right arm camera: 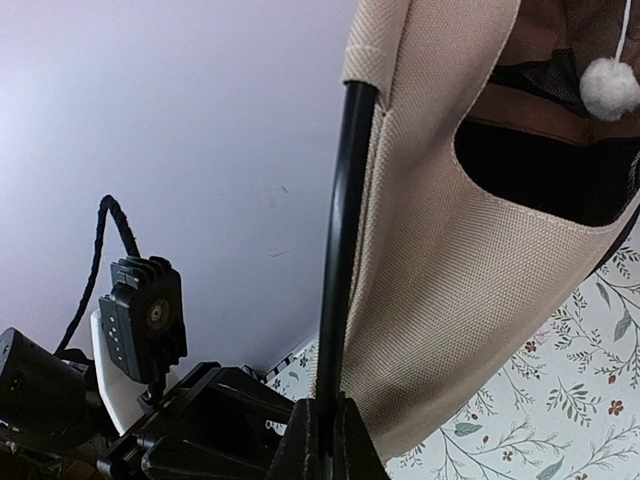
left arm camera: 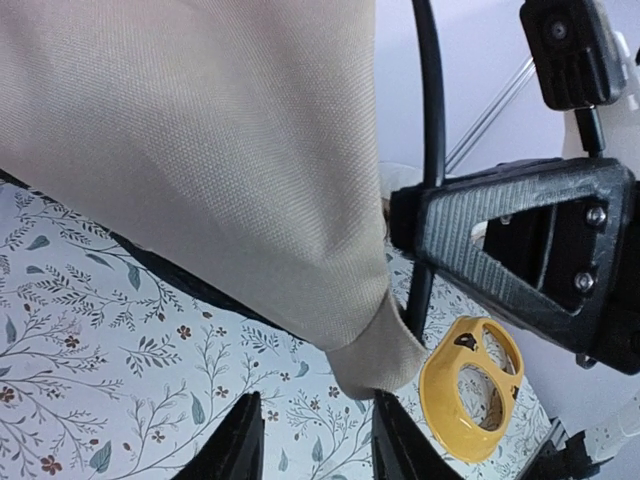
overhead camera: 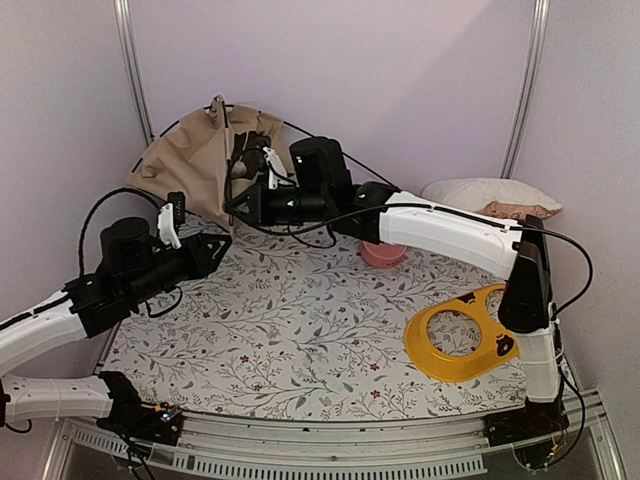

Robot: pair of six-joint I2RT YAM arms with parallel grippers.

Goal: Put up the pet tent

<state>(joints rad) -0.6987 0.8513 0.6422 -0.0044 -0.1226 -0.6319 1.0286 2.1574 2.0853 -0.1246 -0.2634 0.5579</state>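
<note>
We look down on a floral cloth [overhead camera: 300, 340] under lilac walls. At the left, our left gripper [left arm camera: 318, 415] stands partly open, with a corner of the pet tent [overhead camera: 195, 155] hanging just above its gap. The tent slumps in the back left corner. Our right gripper [right arm camera: 325, 420] is clamped on the tent's black pole [right arm camera: 340, 230], near a white pom-pom [right arm camera: 610, 88]. Further right lie a pink bowl [overhead camera: 383, 254], a yellow ring [overhead camera: 462, 335] and a pillow [overhead camera: 490, 195].
</note>
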